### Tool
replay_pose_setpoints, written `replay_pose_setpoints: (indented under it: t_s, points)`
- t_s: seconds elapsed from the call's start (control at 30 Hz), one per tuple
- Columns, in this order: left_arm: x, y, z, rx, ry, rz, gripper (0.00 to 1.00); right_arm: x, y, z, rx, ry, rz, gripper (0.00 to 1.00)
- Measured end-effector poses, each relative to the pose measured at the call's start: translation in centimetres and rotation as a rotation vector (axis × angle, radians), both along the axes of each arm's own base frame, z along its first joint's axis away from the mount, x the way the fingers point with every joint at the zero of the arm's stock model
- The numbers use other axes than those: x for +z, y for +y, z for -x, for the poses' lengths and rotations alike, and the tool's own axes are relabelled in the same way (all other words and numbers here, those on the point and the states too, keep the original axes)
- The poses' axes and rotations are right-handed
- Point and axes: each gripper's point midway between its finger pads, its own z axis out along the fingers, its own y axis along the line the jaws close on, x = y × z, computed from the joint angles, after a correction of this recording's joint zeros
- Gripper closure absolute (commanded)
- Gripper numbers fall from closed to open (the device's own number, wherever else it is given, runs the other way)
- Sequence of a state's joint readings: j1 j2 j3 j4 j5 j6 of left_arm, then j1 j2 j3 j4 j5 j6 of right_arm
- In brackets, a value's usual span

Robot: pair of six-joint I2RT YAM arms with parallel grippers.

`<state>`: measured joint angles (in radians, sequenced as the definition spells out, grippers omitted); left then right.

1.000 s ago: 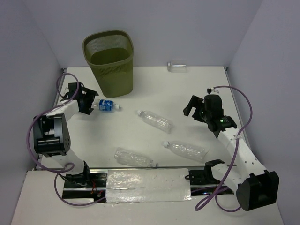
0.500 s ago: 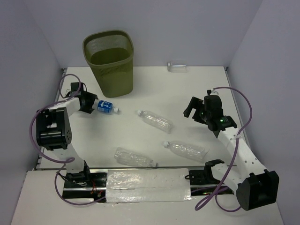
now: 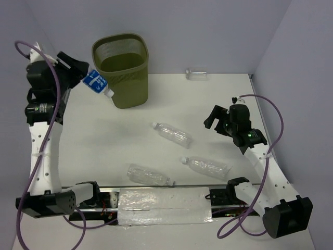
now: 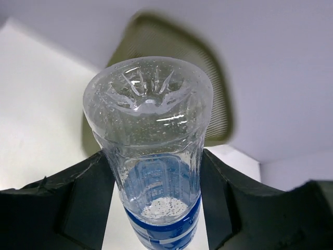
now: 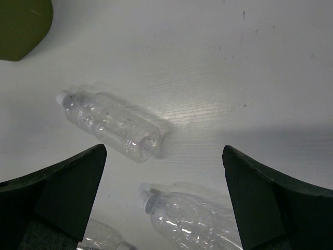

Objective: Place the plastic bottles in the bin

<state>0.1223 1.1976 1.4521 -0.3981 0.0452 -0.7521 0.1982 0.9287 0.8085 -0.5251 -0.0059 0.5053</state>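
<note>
Right end effector [image 5: 164, 153] spread wide, clear bottle [image 5: 109, 126] on table [image 5: 234, 62], bin [image 5: 23, 23] corner

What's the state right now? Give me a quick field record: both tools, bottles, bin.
left tool: shut on blue-label bottle, held up beside the bin's left rim, not yet over the opening
right tool: open, empty
loose bottles: three, lying flat
bin: upright, far left
far edge: small clear container, can't tell what
</note>
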Motion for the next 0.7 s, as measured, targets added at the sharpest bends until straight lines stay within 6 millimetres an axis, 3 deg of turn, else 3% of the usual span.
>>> replay_pose_setpoints:
  t_s: [0.13, 0.23, 0.33, 0.4, 0.47, 0.6, 0.7]
  points:
    - [9.5, -1.0, 2.0, -0.059, -0.208, -0.117, 0.41, 0.8, 0.4, -0.1, 0.013, -0.014, -0.022, 0.0]
    - [14.5, -0.9, 0.9, -0.06, -0.294, -0.16, 0.39, 1.3, 0.7, 0.1, 0.018, -0.026, -0.042, 0.0]
    - [18.4, -1.4, -1.9, -0.076, -0.371, -0.189, 0.38, 2.1, 0.7, 0.1, 0.012, -0.046, -0.051, 0.0]
    - [18.5, -2.1, -5.0, -0.098, -0.373, -0.189, 0.38, 2.7, 0.6, 0.1, 0.007, -0.063, -0.055, 0.0]
    - [17.3, -2.8, -8.4, -0.114, -0.349, -0.184, 0.39, 3.0, 0.6, 0.0, 0.003, -0.071, -0.058, 0.0]
    - [11.4, -3.8, -14.8, -0.133, -0.234, -0.171, 0.35, 3.0, 0.5, 0.1, -0.003, -0.067, -0.056, 0.0]
    - [6.9, -4.4, -17.5, -0.136, -0.143, -0.169, 0.34, 3.2, 0.0, 0.3, -0.022, -0.058, -0.038, 0.0]
